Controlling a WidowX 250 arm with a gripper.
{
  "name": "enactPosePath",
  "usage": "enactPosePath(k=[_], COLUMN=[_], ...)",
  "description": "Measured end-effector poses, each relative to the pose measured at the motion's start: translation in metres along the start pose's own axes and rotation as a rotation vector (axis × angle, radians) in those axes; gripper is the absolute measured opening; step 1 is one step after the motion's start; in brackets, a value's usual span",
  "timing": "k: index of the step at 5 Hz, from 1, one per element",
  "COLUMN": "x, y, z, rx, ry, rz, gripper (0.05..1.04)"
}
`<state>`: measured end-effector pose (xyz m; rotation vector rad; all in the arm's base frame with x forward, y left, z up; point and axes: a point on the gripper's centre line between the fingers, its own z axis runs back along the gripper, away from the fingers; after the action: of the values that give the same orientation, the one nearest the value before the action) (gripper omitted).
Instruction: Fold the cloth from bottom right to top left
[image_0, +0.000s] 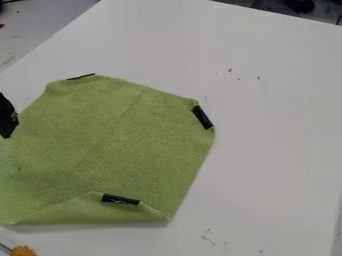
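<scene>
While an orange tip (22, 251) sits at the near left, the green cloth (113, 145) lies just beyond, left of center on the white desk (267, 165). Near edge folded over, 1 black strip (120, 199) on the flap. 1 more black strip on the right edge. Black claw (7, 118) cut off at left, by the cloth; can't tell opening or grip. 1 strip at the far edge.

White tabletop (274, 160), dark objects (302, 6) beyond its upper edge
</scene>
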<state>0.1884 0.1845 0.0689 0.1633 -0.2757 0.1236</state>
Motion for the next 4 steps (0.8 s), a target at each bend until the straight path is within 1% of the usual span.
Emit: enactPosePath(k=[1,2,3,4], x=[-0.004,0.0,0.001,-0.006], y=[-0.004,-0.021,-0.037,-0.069], z=[-0.005,-0.008,-0.001,0.012], rx=[-0.016,-0.025,-0.012,0.011], ry=[0.016,-0.01,-0.051,-0.109], rz=[0.003,-0.017,-0.036,-0.056], gripper=[1.0,1.0,1.0,1.0])
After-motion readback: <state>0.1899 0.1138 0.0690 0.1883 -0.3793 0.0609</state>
